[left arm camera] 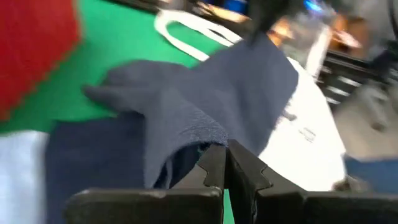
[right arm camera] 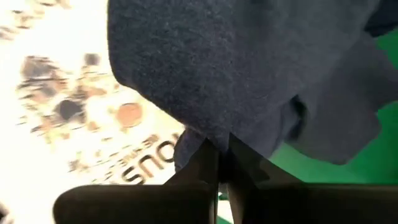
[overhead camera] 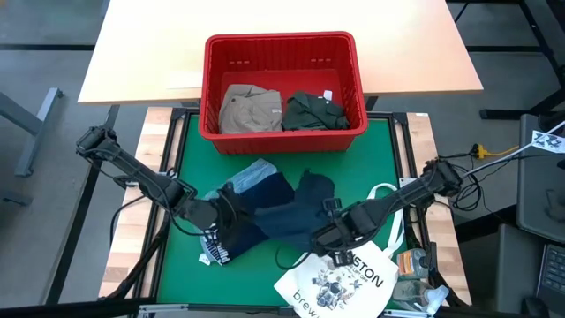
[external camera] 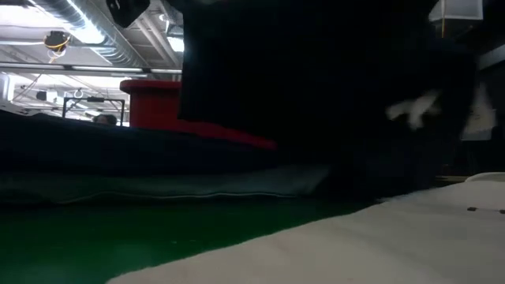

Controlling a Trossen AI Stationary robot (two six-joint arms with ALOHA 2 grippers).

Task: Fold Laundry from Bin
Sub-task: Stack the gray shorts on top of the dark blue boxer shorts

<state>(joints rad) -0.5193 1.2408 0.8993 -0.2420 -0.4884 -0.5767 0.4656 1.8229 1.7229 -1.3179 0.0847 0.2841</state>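
Observation:
A navy garment (overhead camera: 282, 210) is held up above the green mat (overhead camera: 380, 150), partly over a light blue denim piece (overhead camera: 252, 175). My left gripper (overhead camera: 222, 212) is shut on its left part, and my right gripper (overhead camera: 328, 231) is shut on its right part, beside the white tote bag (overhead camera: 346, 278). The red bin (overhead camera: 282, 53) stands at the mat's far edge, with a khaki garment (overhead camera: 250, 109) and a dark green garment (overhead camera: 311, 109) inside. In the low view, dark cloth (external camera: 331, 87) hangs in front of the camera and hides both grippers. My left gripper pinches a folded edge of the navy garment (left arm camera: 208, 140) between its two fingertips, coming from the table's left. The cloth rises in a ridge from the fingers toward the other arm. One layer or several, I cannot tell. My right gripper pinches a bunched edge of the navy garment (right arm camera: 208, 127) between its two fingertips, coming from the table's right, above the tote bag's print. The cloth bulges out beyond the fingers, and the rest trails onto the mat.
The tote bag's handles (overhead camera: 381, 193) lie on the mat to the right of the navy garment. A light wooden table (overhead camera: 159, 53) stands behind the bin. Small items (overhead camera: 410, 265) lie at the near right corner. Bare mat shows at the far right (overhead camera: 388, 141).

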